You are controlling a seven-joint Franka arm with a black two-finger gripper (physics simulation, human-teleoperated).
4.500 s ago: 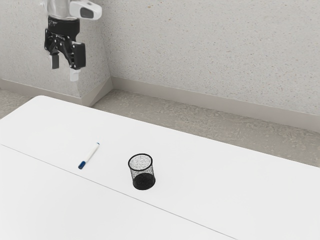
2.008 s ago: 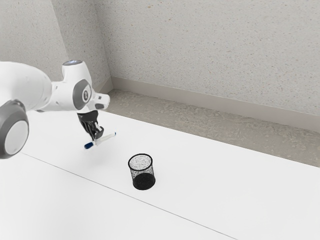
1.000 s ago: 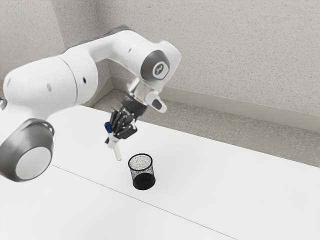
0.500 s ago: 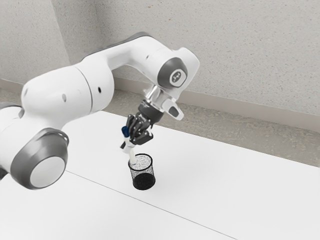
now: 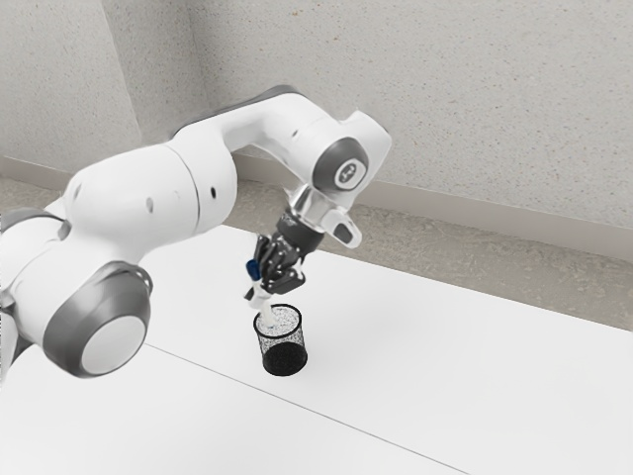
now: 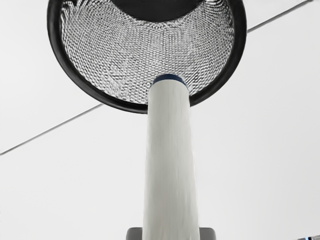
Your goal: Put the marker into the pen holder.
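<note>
My gripper point(image 5: 261, 294) is shut on the marker point(image 5: 265, 312), just above the pen holder's rim in the exterior view. The marker tilts, its blue cap up beside the black fingers and its white lower end at the mouth of the black mesh pen holder point(image 5: 284, 358). In the wrist view the white barrel of the marker point(image 6: 171, 165) runs between two grey fingertips point(image 6: 171, 234), and its blue-ringed end lies over the inside of the pen holder point(image 6: 240, 45), near the rim. The holder stands upright.
The white table point(image 5: 415, 366) extends around the pen holder, with a thin seam line crossing it. The arm reaches over the table from the exterior view's left. A speckled wall point(image 5: 445, 109) rises behind the floor strip.
The marker was lifted off the table, turned from lying flat to steeply tilted, and carried to the holder's mouth. Over the last half second my hand has dropped slightly, lowering the marker's end.
</note>
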